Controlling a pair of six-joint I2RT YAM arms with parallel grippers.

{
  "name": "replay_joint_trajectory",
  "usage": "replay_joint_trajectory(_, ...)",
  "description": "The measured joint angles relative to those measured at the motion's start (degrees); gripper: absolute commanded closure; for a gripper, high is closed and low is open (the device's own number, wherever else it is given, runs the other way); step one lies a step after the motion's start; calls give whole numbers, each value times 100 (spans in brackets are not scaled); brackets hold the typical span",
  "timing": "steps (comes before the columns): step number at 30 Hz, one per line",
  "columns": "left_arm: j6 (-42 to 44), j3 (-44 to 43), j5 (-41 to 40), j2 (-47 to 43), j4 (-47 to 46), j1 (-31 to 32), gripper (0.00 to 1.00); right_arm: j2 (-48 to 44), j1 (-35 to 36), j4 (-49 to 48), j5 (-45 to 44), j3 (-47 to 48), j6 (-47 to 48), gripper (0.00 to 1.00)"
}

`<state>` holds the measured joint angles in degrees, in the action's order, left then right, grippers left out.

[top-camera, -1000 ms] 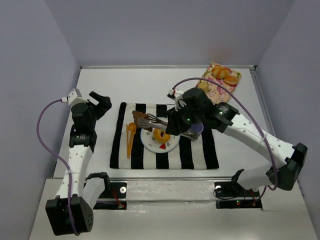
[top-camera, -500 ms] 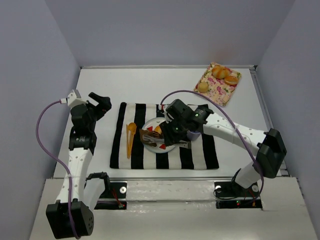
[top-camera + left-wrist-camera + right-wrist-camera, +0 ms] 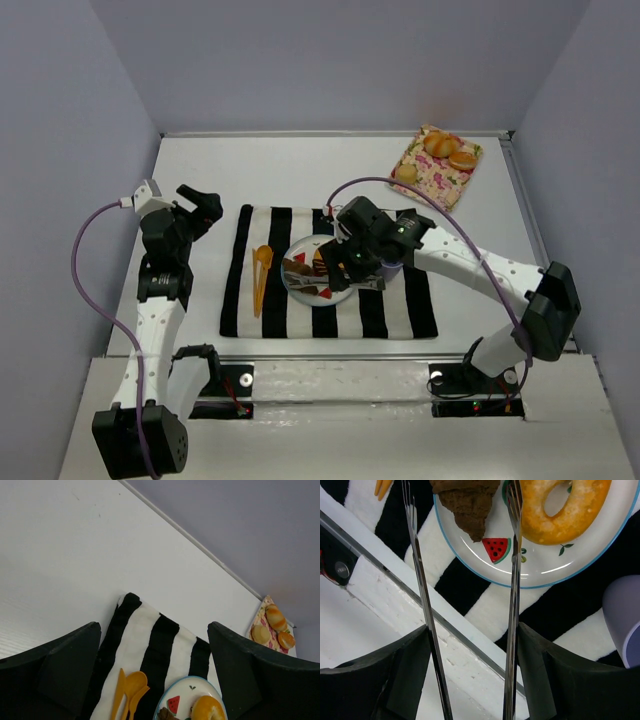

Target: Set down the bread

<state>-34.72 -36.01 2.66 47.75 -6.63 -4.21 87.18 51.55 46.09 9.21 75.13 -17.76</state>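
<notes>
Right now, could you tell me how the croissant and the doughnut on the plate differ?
The croissant is dark brown, while the doughnut is golden orange. The croissant is a solid, ridged wedge tapering to a point, while the doughnut is a smooth ring with a hole through it. Both lie side by side on the plate.

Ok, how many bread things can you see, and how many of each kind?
golden rolls on the flowery mat: 3
brown croissant on the plate: 1
ring doughnut on the plate: 1
Total: 5
</notes>
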Motion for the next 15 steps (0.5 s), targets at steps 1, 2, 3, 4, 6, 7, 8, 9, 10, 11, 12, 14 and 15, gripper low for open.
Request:
replay_joint_trajectory(1, -7, 0, 0, -11, -2, 0, 1, -15, 0, 2, 0, 0, 0, 29)
replay_joint_trajectory(2, -9, 0, 4, -22, 0, 0, 1, -28, 0, 11, -2, 4, 2, 30)
replay_joint_trajectory(3, -11, 0, 7, -31, 0, 0, 1, -37, 0, 24, 0, 9, 2, 31)
replay_joint_trajectory(4, -11, 0, 11, -37, -2, 0, 1, -42, 0, 39, -9, 17, 2, 34)
replay_joint_trajectory(6, -15, 0, 13, -44, -2, 0, 1, -48, 0, 79, -39, 48, 13, 40)
replay_joint_trajectory(7, -15, 0, 15, -44, 0, 0, 1, -48, 0, 114, -48, 87, 13, 41)
replay_joint_trajectory(8, -15, 0, 13, -46, 0, 0, 1, -55, 0, 146, -61, 144, 24, 42)
replay_joint_trajectory(9, -15, 0, 13, -48, 0, 0, 1, -66, 0, 168, -66, 201, 28, 43)
replay_joint_trajectory(10, -15, 0, 13, -52, 0, 0, 1, -90, 0, 173, -66, 251, 42, 43)
replay_joint_trajectory(11, -15, 0, 13, -59, 0, 0, 1, -129, 0, 184, -66, 323, 57, 43)
replay_joint_trajectory(12, -15, 0, 15, -70, 0, 0, 1, -199, 0, 188, -70, 409, 72, 43)
replay_joint_trajectory(14, -15, 0, 13, -87, 0, 0, 1, -323, 0, 210, -103, 568, 107, 42)
replay_joint_trajectory(15, -15, 0, 13, -92, 0, 0, 1, -437, 0, 214, -140, 702, 118, 42)
